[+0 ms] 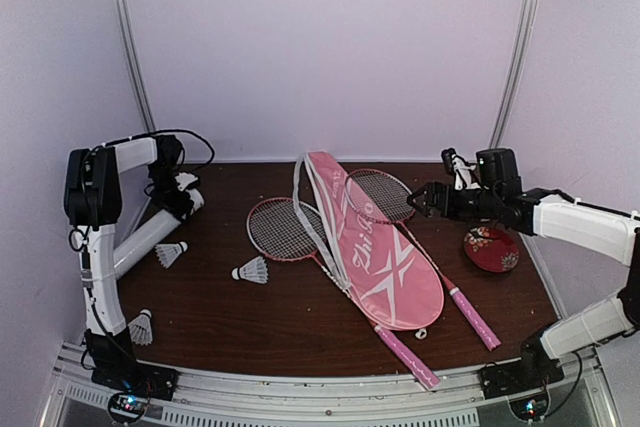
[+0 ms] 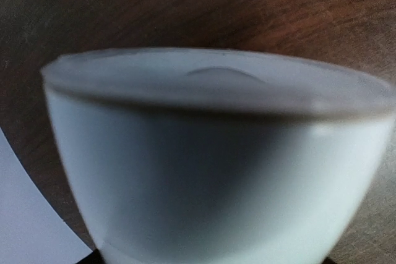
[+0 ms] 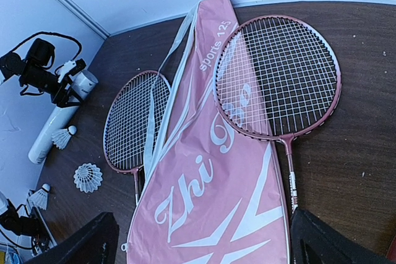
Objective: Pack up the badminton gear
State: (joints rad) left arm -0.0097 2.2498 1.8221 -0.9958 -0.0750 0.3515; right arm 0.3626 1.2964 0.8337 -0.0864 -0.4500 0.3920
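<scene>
Left hand (image 1: 178,190) is at the upper end of the white tube (image 1: 150,232), at 9 o'clock on the desk (image 1: 300,332). The left wrist view is filled by the tube's rim and wall, blurred, with no fingers in frame. I can't tell whether the hand has clamped the tube or only brackets it, or whether that end is off the desk. My read on why it's there: the tube is the shuttlecock holder, so its mouth has to be controlled before anything goes in.

Right hand (image 1: 420,199) hovers at about 2 o'clock. Its fingers are spread wide with nothing between them, and its camera looks down over the racquets and cover. It looks parked as the free hand, not committed to anything.

Gear layout:
- Three shuttlecocks are loose on the desk: one (image 1: 172,252) just beside the tube, one (image 1: 252,270) toward centre, one (image 1: 141,327) at 8 o'clock near the left arm's base.
- Pink cover (image 1: 375,252) lies diagonally from 12 to 5 o'clock. I can't tell whether it's zipped.
- Left racquet (image 1: 285,229) has its head beside the cover at the cover's 9 o'clock. A white strap lies across it, and the handle comes out from under the cover near 6 o'clock.
- Right racquet (image 1: 380,195) has its head partly on top of the cover, with the shaft along the cover's 3 o'clock edge.
- Red dish (image 1: 491,247) at 3 o'clock isn't part of the gear.

Nothing is packed yet. I'd guess the shuttlecocks go into the tube first, since they're nearest the left hand. The racquets overlap the cover and need lifting off before it can be opened.
</scene>
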